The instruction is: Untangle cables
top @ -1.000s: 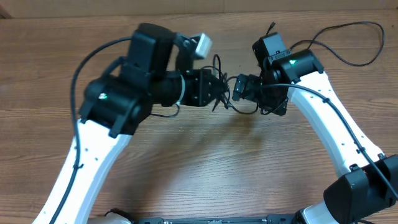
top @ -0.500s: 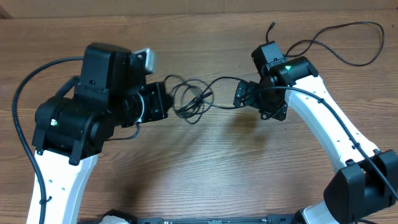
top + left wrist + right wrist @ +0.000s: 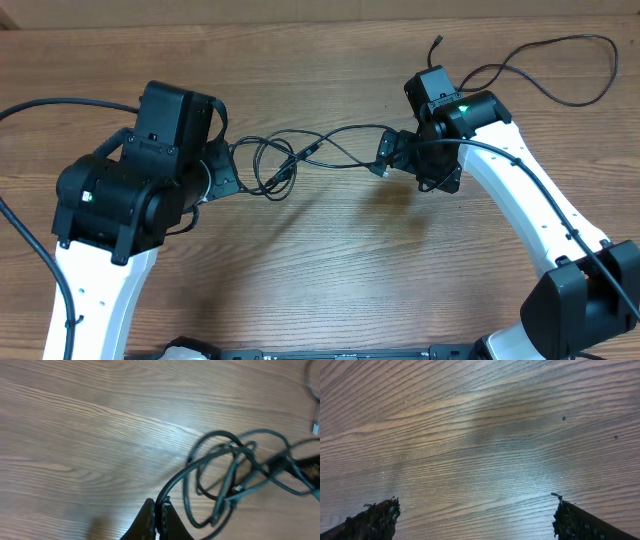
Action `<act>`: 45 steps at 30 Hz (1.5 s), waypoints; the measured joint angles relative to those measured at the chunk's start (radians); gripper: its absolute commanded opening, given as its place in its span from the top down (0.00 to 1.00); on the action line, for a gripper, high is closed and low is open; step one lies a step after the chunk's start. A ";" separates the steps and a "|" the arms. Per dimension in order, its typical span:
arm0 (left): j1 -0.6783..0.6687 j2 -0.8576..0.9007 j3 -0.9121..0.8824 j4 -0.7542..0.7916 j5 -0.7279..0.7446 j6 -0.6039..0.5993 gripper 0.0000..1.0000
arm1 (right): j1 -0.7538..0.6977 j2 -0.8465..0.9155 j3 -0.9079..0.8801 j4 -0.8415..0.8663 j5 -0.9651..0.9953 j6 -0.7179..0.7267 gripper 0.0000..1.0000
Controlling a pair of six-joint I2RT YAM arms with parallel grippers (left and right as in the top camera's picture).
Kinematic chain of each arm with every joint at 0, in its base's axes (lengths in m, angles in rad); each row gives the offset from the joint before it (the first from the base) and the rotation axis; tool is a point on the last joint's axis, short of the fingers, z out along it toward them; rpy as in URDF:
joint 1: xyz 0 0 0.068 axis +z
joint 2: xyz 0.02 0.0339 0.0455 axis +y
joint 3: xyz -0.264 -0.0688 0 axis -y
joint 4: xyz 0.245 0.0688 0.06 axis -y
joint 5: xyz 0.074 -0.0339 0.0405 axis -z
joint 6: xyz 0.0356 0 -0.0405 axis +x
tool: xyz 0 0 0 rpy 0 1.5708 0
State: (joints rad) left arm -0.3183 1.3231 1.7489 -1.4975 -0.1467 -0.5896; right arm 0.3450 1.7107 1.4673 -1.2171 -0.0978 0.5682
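Note:
A tangle of thin black cables (image 3: 275, 165) hangs in loose loops above the wood table between my arms. One strand (image 3: 345, 135) runs right towards my right gripper (image 3: 385, 158). My left gripper (image 3: 230, 170) is shut on one strand at the tangle's left end. In the left wrist view the fingers (image 3: 159, 512) pinch that strand, and the loops (image 3: 235, 475) spread out to the right. My right gripper (image 3: 475, 510) is open with only bare table between its fingertips. Another thin black cable (image 3: 560, 70) lies apart at the far right.
The wood table (image 3: 330, 270) carries nothing else. The separate cable's plug end (image 3: 436, 43) lies just behind my right arm. Thick black arm cables (image 3: 60, 105) arc off the left arm and along the right arm (image 3: 560, 200).
My left gripper has pulled left with its strand, drawing the tight bundle out into loose loops. The right arm has hardly moved.

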 measured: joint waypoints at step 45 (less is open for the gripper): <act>0.012 0.143 0.000 0.248 0.549 0.266 0.96 | -0.005 0.000 0.000 0.018 0.001 0.001 0.00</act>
State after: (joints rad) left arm -0.3065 1.4658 1.7493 -1.2491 0.4023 -0.3233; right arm 0.3401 1.7107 1.4673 -1.1995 -0.0967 0.5690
